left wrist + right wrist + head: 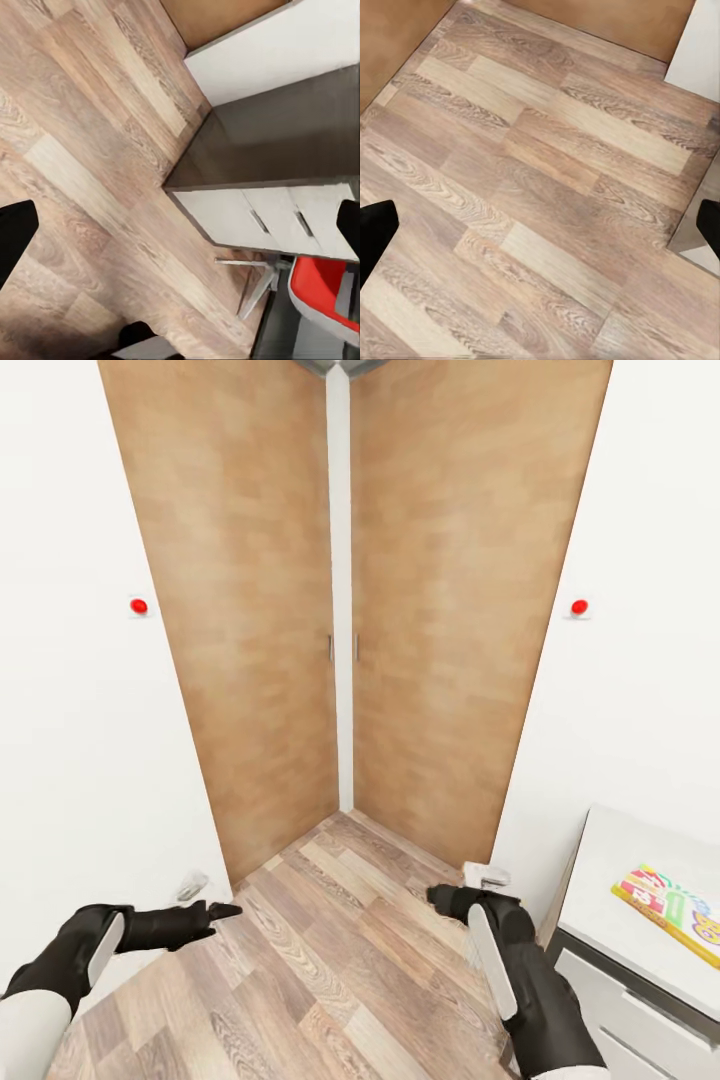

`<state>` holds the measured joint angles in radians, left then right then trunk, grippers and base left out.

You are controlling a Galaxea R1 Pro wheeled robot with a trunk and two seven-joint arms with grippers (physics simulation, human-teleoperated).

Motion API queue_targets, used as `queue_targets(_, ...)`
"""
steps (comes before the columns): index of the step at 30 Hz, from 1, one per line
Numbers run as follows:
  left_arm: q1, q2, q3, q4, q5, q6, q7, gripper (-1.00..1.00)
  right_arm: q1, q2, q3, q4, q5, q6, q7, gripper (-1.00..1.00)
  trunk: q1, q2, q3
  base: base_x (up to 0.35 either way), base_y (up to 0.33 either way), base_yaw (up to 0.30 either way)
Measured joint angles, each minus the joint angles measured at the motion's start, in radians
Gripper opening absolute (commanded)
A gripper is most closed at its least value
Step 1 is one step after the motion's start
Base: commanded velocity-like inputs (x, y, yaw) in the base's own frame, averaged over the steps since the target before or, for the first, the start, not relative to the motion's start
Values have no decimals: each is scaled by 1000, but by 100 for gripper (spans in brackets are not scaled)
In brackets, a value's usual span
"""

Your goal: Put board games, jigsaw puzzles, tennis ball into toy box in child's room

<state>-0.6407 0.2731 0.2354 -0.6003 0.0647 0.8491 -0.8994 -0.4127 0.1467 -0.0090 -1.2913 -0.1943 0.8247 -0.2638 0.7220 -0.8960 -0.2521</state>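
One board game, a flat yellow-green-orange box, lies on the white top of the table at the lower right of the head view. My right gripper hangs open over the wooden floor just left of that table, empty. Low on the left, my left gripper is also open and empty above the floor. The left wrist view looks past the left gripper at the table's dark grey side unit and white drawers. Under the right gripper there is bare floor.
Two tall wooden wardrobe doors stand straight ahead, between white walls that each carry a red dot. A red chair on a metal star base stands by the drawers. Wooden floor stretches between the arms.
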Motion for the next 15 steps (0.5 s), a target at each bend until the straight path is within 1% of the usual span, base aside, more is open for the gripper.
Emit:
queue_targets(2,0,13,-2,-5,2,28,-201,100,0,-5,-3,-115,-17,125,3,100,-4,7,3,0,0,0)
queue_targets(3,0,17,-4,-7,0,35,-308,100,-1,-8,-13,-166,-33,164,5,100,-8,14,6,0,0,0)
queue_targets(4,0,18,-5,-8,-2,35,-360,100,0,-9,-22,-188,-47,178,6,100,-11,21,9,0,0,0)
queue_targets(5,0,20,-7,-9,-6,35,-445,100,0,-11,-45,-215,-83,198,7,100,-15,28,12,0,0,0)
queue_targets(6,0,22,-7,-9,-7,33,-478,100,1,-12,-57,-225,-106,205,7,100,-19,35,16,0,0,0)
queue_targets(7,0,26,-6,-11,-9,33,-524,100,3,-14,-76,-239,-147,215,8,100,-23,42,19,0,0,0)
queue_targets(8,0,30,-6,-11,-9,32,-542,100,6,-16,-85,-244,-167,219,8,100,-27,49,22,0,0,0)
queue_targets(9,0,45,-5,-12,-10,32,-566,100,14,-21,-96,-251,-197,219,8,100,-31,56,25,0,0,0)
queue_targets(10,0,54,-5,-12,-10,32,-575,100,19,-25,-100,-253,-210,219,8,100,-34,63,28,0,0,0)
queue_targets(11,0,71,-6,-12,-9,31,-588,100,27,-37,-106,-257,-228,219,8,100,-38,70,31,0,0,0)
queue_targets(12,0,92,-6,-12,-8,31,-601,100,37,-54,-109,-261,-245,219,9,100,-42,77,34,0,0,0)
queue_targets(14,0,104,-8,-12,-5,30,-609,100,45,-68,-109,-263,-257,219,10,100,-50,91,41,0,0,0)
queue_targets(15,0,105,-9,-12,-5,30,-611,100,46,-70,-109,-264,-260,219,10,100,-54,98,44,0,0,0)
